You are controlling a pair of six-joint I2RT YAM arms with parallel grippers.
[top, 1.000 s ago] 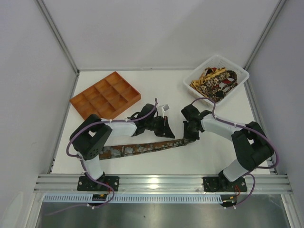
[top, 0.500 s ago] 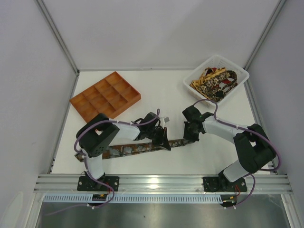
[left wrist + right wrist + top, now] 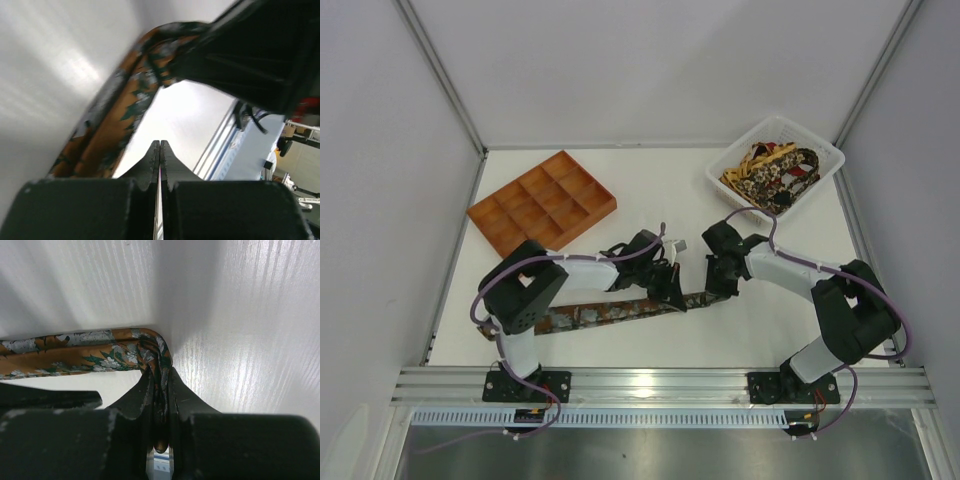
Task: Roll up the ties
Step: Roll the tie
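One tie (image 3: 605, 312), rust-orange with grey and green flowers, lies stretched along the near part of the table. Its right end (image 3: 150, 352) is folded and pinched between the fingers of my right gripper (image 3: 161, 372), which is shut on it. My left gripper (image 3: 672, 293) is shut with nothing between its jaws and sits on or just over the tie a little left of the right gripper. In the left wrist view the tie (image 3: 115, 117) curves past on the left, apart from the fingertips (image 3: 154, 150). More ties (image 3: 772, 170) lie heaped in the white basket.
An orange compartment tray (image 3: 542, 202) stands at the back left. The white basket (image 3: 820, 150) stands at the back right. White walls close in the table on three sides, and a metal rail (image 3: 660, 385) runs along the near edge.
My left gripper has come down and slightly toward the near edge from above the table onto the tie near the right gripper. The right gripper has kept its hold on the tie's end.
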